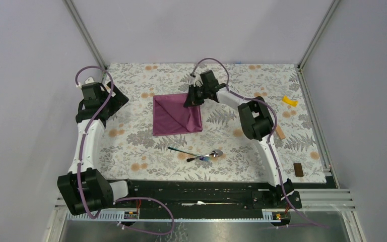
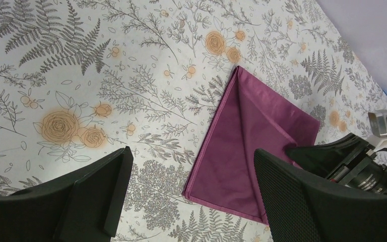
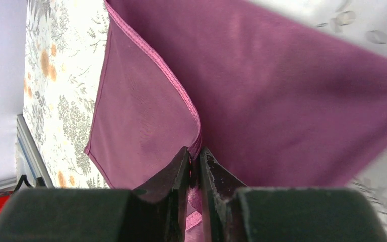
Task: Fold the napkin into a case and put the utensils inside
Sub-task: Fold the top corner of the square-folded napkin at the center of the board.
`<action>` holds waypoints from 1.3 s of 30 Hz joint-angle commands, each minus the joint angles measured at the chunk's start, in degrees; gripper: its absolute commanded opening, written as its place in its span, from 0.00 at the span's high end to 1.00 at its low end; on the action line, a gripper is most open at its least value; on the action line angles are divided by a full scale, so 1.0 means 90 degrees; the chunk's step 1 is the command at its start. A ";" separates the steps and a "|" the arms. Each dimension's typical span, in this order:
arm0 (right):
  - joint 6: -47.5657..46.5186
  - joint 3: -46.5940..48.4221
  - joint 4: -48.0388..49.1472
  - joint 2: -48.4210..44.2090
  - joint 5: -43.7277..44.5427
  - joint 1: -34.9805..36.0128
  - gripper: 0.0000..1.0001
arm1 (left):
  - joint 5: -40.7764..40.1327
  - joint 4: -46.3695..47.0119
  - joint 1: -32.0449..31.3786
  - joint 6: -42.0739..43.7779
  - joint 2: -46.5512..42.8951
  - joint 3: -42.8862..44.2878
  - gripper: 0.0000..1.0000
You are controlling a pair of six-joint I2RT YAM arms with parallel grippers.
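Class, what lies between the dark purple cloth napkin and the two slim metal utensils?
Only bare floral tablecloth separates the napkin from the utensils, as the top external view shows.

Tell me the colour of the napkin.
Plain dark magenta; the napkin shows best in the right wrist view.

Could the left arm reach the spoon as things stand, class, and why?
Probably yes: its fingers are open and empty, the spoon lies uncovered on the tablecloth, and the right arm is away pinching the napkin.
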 commanded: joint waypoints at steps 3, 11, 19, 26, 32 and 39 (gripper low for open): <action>-0.0255 0.0428 -0.0129 -0.0234 -0.0023 -0.0233 0.81 | 0.0198 0.0306 0.0042 0.0075 0.0049 -0.0016 0.04; -0.0470 0.1103 -0.0527 0.0096 0.0142 -0.0297 0.80 | 0.0255 0.0317 0.0041 0.0071 0.0074 -0.0041 0.04; -0.0543 0.1501 -0.0755 0.0395 0.0143 -0.0328 0.80 | 0.0295 0.0321 0.0041 0.0088 0.0086 -0.0027 0.04; -0.0598 0.1788 -0.0895 0.0592 0.0205 -0.0343 0.79 | 0.0331 0.0320 0.0034 0.0084 0.0103 -0.0029 0.04; -0.0674 0.1867 -0.0966 0.0665 0.0328 -0.0372 0.79 | 0.0355 0.0317 0.0040 0.0087 0.0124 -0.0023 0.04; -0.0755 0.2047 -0.1073 0.0754 0.0429 -0.0383 0.77 | 0.0424 0.0342 0.0034 0.0096 0.0151 -0.0041 0.04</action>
